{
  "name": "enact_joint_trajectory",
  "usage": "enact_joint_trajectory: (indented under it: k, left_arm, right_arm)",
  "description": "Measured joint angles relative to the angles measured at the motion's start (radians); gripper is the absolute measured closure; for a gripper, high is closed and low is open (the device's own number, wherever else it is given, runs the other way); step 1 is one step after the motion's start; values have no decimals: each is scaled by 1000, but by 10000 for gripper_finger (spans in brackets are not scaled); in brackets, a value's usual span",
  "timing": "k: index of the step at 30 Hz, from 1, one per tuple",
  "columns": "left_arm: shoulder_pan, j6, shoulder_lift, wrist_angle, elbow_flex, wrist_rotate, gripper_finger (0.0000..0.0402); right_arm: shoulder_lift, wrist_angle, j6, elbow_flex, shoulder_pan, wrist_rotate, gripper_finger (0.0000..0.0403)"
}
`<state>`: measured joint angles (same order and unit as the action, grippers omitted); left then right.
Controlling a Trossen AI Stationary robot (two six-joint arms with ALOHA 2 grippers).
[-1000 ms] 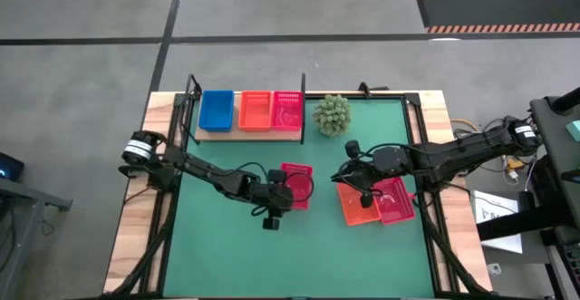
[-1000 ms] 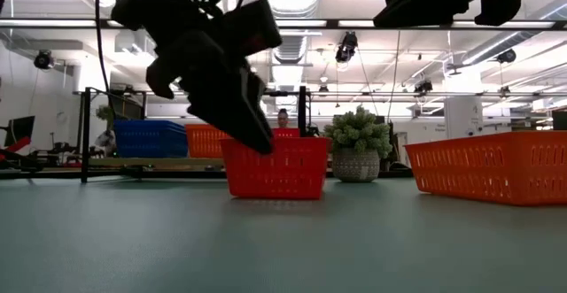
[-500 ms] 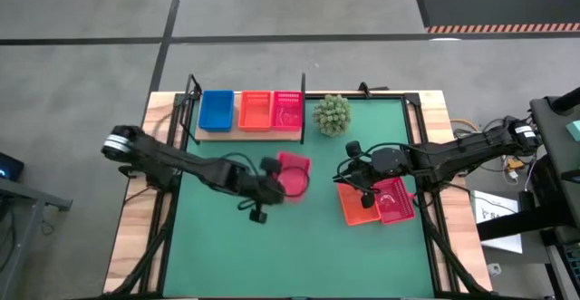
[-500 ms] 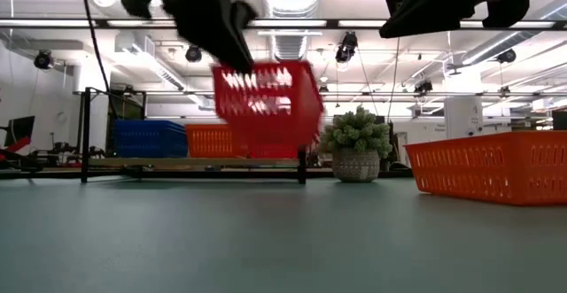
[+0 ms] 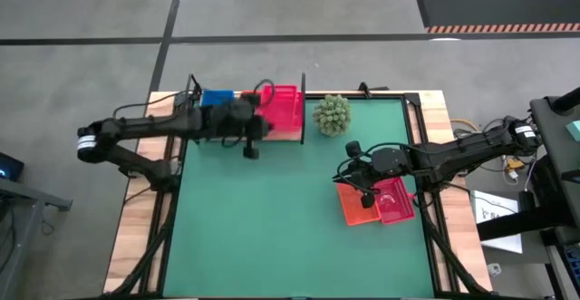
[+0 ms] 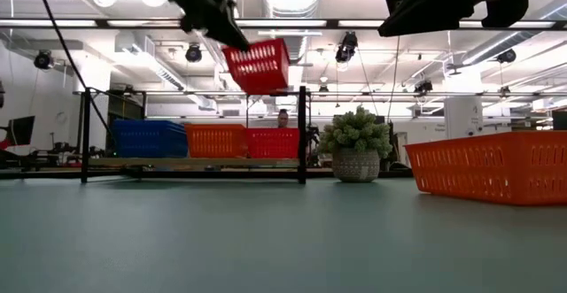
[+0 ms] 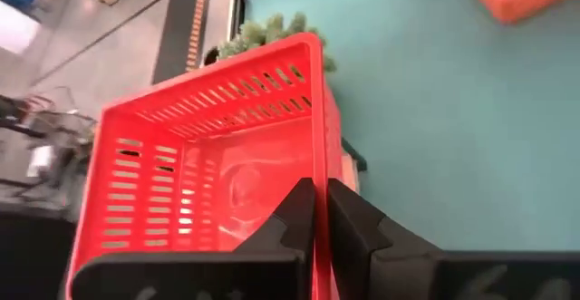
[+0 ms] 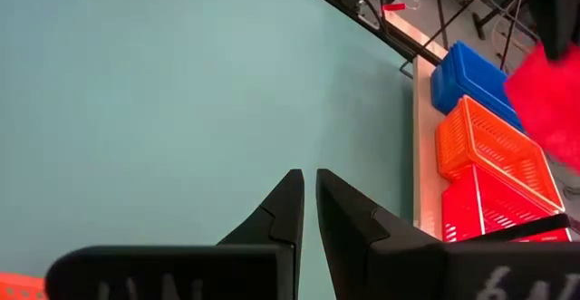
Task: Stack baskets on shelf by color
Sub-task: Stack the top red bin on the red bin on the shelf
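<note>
Light wooden shelf (image 5: pixel 294 137) carries blue, orange and red baskets in a row. Above its red end, the left gripper (image 7: pixel 316 211) pinches a red-pink basket (image 7: pixel 217 169) by its wall, aloft. The right gripper (image 8: pixel 308 200), fingers nearly together and empty, hovers by the orange basket (image 5: pixel 358 208).

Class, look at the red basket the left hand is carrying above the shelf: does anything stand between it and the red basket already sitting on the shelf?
Nothing visible does. The left hand holds the red basket by its wall, tilted, in clear air above the shelved red basket on the shelf.
</note>
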<state>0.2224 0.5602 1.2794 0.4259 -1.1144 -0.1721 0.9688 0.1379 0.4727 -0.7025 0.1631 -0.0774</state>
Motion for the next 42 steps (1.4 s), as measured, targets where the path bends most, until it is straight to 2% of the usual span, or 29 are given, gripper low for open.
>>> enact_joint_trajectory:
  k: [2, 7, 15, 23, 37, 42]
  left_arm:
    - [72, 6, 31, -40, 15, 62, 401]
    - [160, 8, 113, -52, 15, 68, 401]
    - [160, 15, 212, -131, 1, 86, 401]
    - [160, 22, 253, -175, 2, 90, 400]
    - [160, 24, 271, -185, 0, 90, 324]
    - [128, -18, 222, -173, 2, 89, 307]
  right_arm:
    - [0, 1, 14, 0, 0, 0, 376]
    - [0, -1, 33, 0, 0, -1, 376]
    - [0, -1, 74, 0, 0, -2, 376]
    - [0, -2, 78, 0, 0, -2, 376]
    - [0, -9, 74, 0, 0, -2, 376]
    - [0, -8, 71, 0, 0, -2, 376]
